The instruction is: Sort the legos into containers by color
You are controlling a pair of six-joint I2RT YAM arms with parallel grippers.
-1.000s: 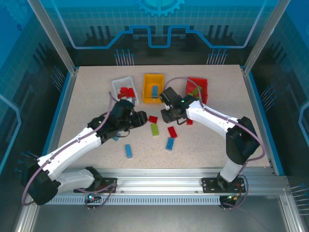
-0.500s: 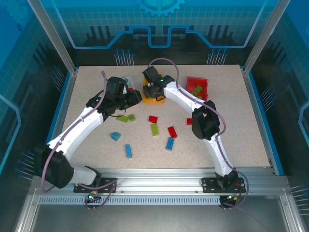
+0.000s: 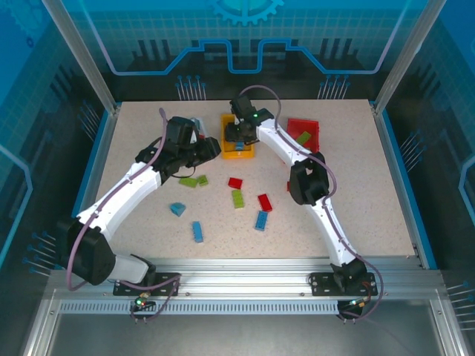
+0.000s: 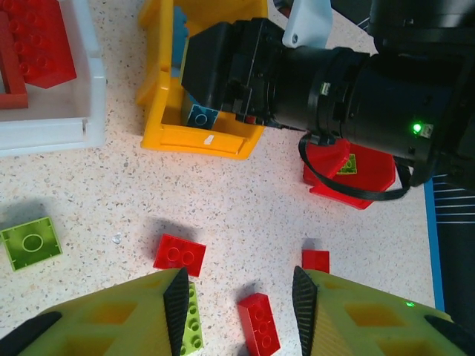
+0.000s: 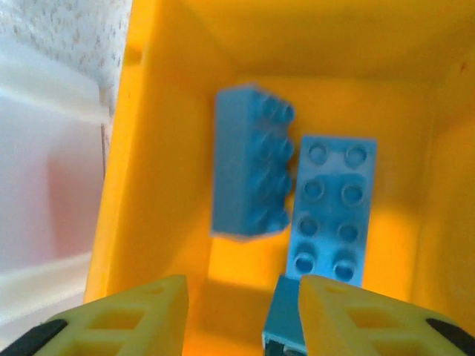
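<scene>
Beneath right tool (image 5: 241, 297) (parted): blue legos (image 5: 326, 208)

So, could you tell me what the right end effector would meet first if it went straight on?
Probably the small blue brick right ahead of the right end effector, inside the yellow bin; depth is unclear.

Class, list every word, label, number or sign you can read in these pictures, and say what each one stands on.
No words or numbers can be read anywhere.
Gear emblem on the blue back panel: a sign only, with no lettering.
Small white mark on the yellow bin: too small to read.
</scene>
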